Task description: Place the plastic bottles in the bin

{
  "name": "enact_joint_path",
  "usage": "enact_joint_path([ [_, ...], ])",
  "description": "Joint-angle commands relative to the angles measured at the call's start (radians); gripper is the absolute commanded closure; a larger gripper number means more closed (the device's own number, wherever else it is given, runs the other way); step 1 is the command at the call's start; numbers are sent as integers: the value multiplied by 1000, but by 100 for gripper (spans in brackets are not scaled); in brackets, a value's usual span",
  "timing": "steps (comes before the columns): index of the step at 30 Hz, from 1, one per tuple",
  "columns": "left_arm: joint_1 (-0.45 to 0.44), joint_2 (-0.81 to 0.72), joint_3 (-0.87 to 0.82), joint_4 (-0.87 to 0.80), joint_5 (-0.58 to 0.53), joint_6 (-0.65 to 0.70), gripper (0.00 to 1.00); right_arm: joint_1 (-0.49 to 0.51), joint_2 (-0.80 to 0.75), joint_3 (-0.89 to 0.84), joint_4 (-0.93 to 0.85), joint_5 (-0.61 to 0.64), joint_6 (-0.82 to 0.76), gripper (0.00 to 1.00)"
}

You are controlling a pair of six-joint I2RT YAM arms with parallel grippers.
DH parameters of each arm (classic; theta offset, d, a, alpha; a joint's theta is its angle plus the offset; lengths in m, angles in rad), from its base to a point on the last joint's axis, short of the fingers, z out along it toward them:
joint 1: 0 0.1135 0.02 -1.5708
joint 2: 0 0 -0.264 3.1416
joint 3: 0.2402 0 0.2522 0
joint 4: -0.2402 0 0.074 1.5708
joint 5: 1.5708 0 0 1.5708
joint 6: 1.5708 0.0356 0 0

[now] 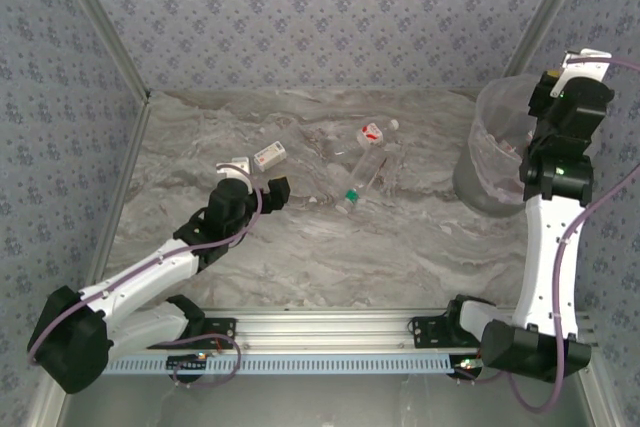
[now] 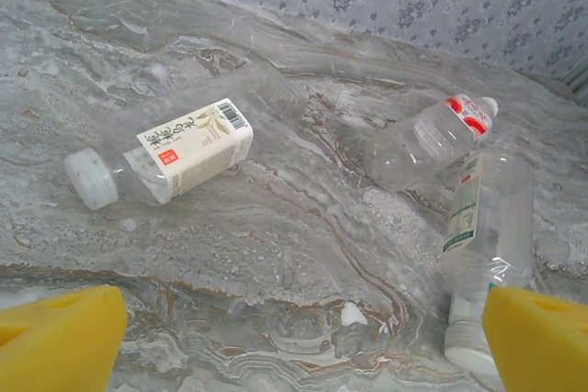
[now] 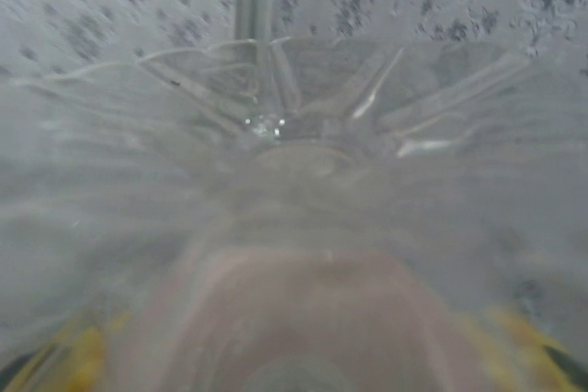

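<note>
Dropping, top view: right pincer (image 1: pixel 568 72) hangs high at the right rim of the bin (image 1: pixel 480 172). I judge release is the step in hand. It should come squarely over the mouth first, so the load cannot glance off the rim.
Reaching, top view: left pincer (image 1: pixel 255 179) sits low, just beside the white-cap bottle (image 1: pixel 268 157). The red-label bottle (image 1: pixel 372 134) and long bottle (image 1: pixel 365 172) lie between it and the bin.
Left wrist, bottles: white-cap bottle (image 2: pixel 175 153) lies flat ahead on the left. Red-label bottle (image 2: pixel 432 135) and long bottle (image 2: pixel 491 227) lie close together on the right.
Left wrist, pincer: wide open, yellow pads (image 2: pixel 64 337) far apart, holding and touching nothing. Best to span the bottle's body crosswise.
Right wrist, pincer: blurred. A clear held bottle (image 3: pixel 294 181) shows base-on with yellow pads (image 3: pixel 64 355) either side, so it looks clamped on it.
</note>
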Motion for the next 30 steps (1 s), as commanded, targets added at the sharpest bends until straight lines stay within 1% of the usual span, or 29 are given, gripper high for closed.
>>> enact_joint_path([
  [1, 8, -26, -13, 9, 1, -23, 0, -17, 28, -65, 133, 99, -96, 52],
  [7, 9, -36, -20, 5, 5, -38, 1, -52, 90, -117, 139, 140, -54, 51],
  [12, 11, -51, -28, 4, 5, -43, 1, -85, 167, -131, 100, 200, -3, 51],
  [15, 13, -55, -33, 0, 3, -44, 1, -102, 214, -131, 55, 237, 39, 48],
  [17, 14, -56, -35, -1, 3, -45, 1, -105, 241, -111, -3, 242, 68, 42],
  [18, 16, -56, -36, -2, 3, -46, 1, -104, 257, -91, -46, 244, 85, 35],
  [21, 18, -53, -34, -1, 3, -48, 0, -88, 294, -24, -169, 282, 139, 19],
  [23, 21, -52, -33, -1, 3, -49, 1, -72, 294, -1, -209, 279, 148, 14],
  [27, 26, -41, -28, -5, 5, -50, 1, -64, 270, 39, -271, 111, 184, 7],
  [28, 28, -38, -26, -4, 5, -50, 0, -61, 264, 48, -282, 84, 197, 3],
  [30, 31, -31, -20, -5, 12, -51, 1, -53, 249, 59, -289, 71, 218, 0],
])
